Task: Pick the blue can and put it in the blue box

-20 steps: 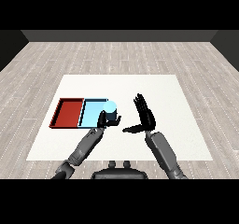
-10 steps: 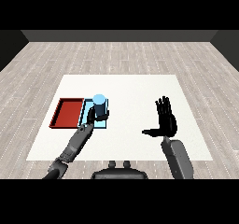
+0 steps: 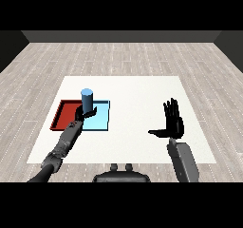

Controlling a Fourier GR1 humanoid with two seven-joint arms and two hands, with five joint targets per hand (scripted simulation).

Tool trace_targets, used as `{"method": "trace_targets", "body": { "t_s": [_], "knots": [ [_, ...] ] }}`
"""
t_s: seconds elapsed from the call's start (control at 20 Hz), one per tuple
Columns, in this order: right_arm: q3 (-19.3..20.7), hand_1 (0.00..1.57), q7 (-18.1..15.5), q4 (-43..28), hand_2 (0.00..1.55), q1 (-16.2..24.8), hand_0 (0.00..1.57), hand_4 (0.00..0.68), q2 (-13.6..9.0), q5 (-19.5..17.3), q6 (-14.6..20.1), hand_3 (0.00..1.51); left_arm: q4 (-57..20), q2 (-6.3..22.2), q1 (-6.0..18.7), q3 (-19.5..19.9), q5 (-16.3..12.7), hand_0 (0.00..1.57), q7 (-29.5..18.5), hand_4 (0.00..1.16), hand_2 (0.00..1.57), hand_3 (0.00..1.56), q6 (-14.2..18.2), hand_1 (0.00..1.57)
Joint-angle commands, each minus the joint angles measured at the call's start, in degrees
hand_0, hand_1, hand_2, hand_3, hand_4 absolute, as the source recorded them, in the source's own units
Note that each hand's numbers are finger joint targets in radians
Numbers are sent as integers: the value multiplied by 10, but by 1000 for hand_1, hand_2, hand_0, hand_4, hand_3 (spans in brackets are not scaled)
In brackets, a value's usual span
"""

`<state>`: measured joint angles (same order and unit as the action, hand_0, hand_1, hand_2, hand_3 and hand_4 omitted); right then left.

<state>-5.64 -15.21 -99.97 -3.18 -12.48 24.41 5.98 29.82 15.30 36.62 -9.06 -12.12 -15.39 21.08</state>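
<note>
The blue can (image 3: 87, 99) stands upright over the left part of the light blue tray (image 3: 99, 119), near its border with the red tray (image 3: 62, 114). My left hand (image 3: 83, 113) is curled round the can's lower part. My right hand (image 3: 172, 122) is off to the right above the white table, fingers straight and thumb spread, holding nothing.
The two trays lie side by side at the table's left middle. The white table (image 3: 133, 89) stretches around them, with a wooden floor beyond its edges.
My left hand has carried the blue can leftward, from beside the blue tray to over its left part. My right hand has swung away to the right and stays open.
</note>
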Motion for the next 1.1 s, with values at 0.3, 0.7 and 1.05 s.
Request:
{"method": "trace_targets", "body": {
  "t_s": [0.3, 0.7, 1.05],
  "knots": [
    [7, 0, 5, 55, 0, -29, 0, 0, 26, -11, 12, 0, -218, -12, 97, 4, 56, 1548, 57, 971, 1484, 1382, 26, 1548],
    [43, 0, -5, 97, 0, -38, 0, 0, 11, 16, -25, 0, -290, -49, 113, -22, 92, 1528, 127, 865, 1446, 726, 15, 1528],
    [47, 0, -28, 108, 0, -30, 0, 0, 15, 15, -43, 0, -297, -50, 89, -31, 108, 861, 131, 651, 878, 478, -19, 861]
  ]
}}
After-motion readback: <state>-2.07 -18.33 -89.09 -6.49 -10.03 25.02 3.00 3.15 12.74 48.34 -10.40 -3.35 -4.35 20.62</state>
